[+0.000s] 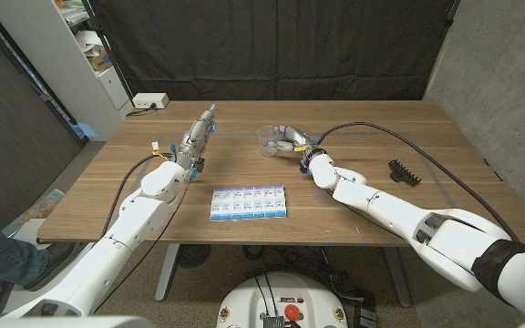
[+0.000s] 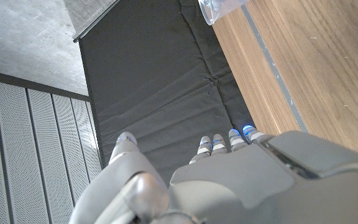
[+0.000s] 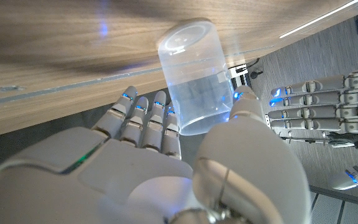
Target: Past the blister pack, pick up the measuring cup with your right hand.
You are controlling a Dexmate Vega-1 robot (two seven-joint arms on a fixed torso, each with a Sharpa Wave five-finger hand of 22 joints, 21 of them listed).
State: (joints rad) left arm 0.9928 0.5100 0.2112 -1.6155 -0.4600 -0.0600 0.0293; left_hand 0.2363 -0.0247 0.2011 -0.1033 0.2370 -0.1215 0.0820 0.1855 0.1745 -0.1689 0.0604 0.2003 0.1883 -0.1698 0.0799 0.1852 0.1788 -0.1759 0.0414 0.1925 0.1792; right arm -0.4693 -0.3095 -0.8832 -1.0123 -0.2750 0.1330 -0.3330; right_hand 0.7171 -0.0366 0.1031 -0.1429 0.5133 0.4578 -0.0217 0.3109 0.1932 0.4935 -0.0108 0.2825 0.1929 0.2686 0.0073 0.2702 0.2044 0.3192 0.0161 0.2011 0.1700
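My right hand (image 1: 287, 138) is out past the blister pack (image 1: 249, 203), and the clear measuring cup (image 1: 269, 141) stands on the table (image 1: 354, 196) right in it — fingers (image 3: 143, 115) on one side of its wall, thumb (image 3: 244, 134) on the other, wrapped around it. My left hand (image 1: 200, 129) is well off to the cup's other side, fingers straight and apart, holding nothing — the pack lies behind both hands, nearer my body.

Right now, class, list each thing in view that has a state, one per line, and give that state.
measuring cup: clear, upright on the table, between the right hand's fingers and thumb
right hand: curled around the cup
left hand: fingers straight, holding nothing
blister pack: lying flat, untouched
black comb: lying flat
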